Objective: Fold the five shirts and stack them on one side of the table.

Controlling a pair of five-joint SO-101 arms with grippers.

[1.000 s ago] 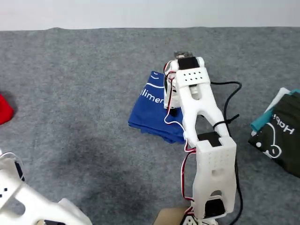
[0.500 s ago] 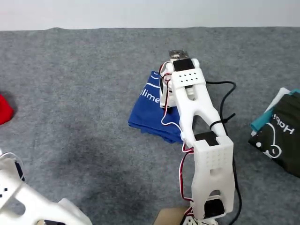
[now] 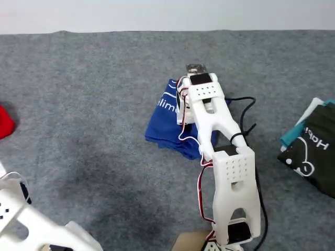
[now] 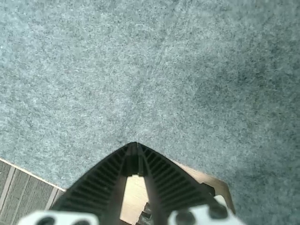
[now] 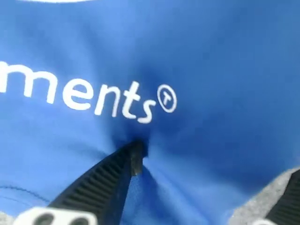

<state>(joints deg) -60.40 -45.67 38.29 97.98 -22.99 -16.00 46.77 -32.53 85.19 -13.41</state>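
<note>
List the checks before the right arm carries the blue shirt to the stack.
1. Right end effector on the blue shirt: ok, one finger pressed into the fabric.
2. Grip closed on it: not ok, jaws stand open.
3. Blue shirt folded: ok, it looks like a compact fold.
4. Route to the stack topped by the dark shirt: ok, bare table between.
5. Left end effector out of the way: ok, shut, over the near table edge.
6. Red shirt folded: cannot tell, cut off at the picture's edge.
</note>
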